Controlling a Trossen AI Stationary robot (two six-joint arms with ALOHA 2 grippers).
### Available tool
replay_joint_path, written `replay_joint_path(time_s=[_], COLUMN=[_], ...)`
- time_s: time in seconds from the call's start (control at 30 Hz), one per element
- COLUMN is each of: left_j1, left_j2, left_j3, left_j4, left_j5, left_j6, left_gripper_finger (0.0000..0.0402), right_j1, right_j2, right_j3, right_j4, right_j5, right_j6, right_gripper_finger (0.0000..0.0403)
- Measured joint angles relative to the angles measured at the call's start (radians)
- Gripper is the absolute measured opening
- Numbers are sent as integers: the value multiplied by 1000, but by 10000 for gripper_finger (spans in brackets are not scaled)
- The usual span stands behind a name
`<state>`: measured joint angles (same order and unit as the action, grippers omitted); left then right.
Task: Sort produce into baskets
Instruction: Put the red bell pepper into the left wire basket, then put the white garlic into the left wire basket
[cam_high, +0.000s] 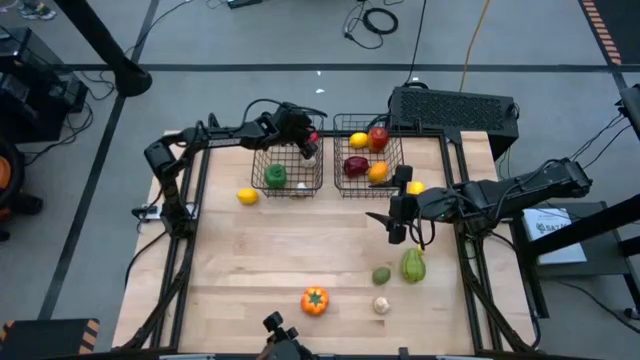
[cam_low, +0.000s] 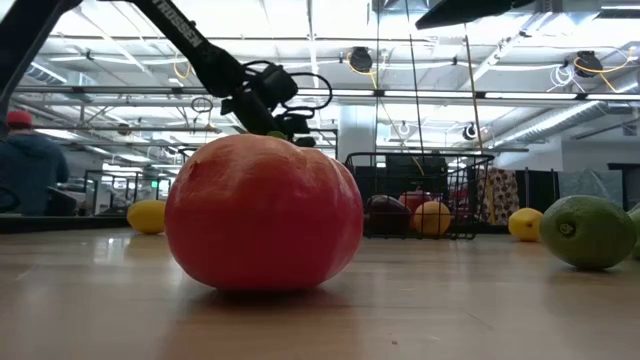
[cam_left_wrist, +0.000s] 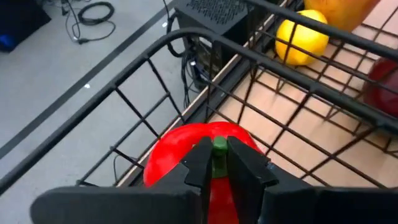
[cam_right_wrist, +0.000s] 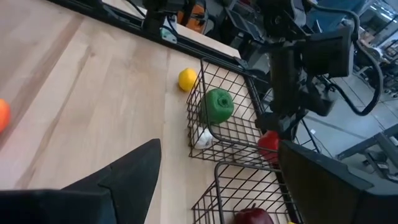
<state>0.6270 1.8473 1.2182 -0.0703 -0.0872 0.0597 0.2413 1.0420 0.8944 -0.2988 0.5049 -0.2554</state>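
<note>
While left tool (cam_left_wrist: 219, 163) pinches red pepper (cam_left_wrist: 186, 155) stem, right tool (cam_high: 398, 222) open, wooden table (cam_high: 290, 250), grey floor (cam_high: 250, 40).

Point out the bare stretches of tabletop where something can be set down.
Widest: light wooden table between yellow lemon, dark wire-mesh baskets and orange pepper. Front-left corner also bare. Crowded: right side near green pepper, under open right gripper.
</note>
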Motion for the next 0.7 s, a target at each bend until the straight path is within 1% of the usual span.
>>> replay_joint_path(time_s=[0.27,0.33,0.6,0.7], left_j1=[0,0,0,0], left_j2=[-1,-1,-1,-17], left_j3=[0,0,0,1], left_j4=[-4,-22,-53,-57], left_j5=[7,8,7,4], left_j6=[-2,-3,-25,-20], left_gripper_finger=[52,58,127,143], right_j1=[0,0,0,0], right_j2=[0,0,0,0], right_j3=[0,0,0,0], right_j4=[-40,-41,-42,-42], right_j5=[-2,-5,-6,-6], right_j6=[31,37,60,61], right_gripper_finger=[313,313,313,313])
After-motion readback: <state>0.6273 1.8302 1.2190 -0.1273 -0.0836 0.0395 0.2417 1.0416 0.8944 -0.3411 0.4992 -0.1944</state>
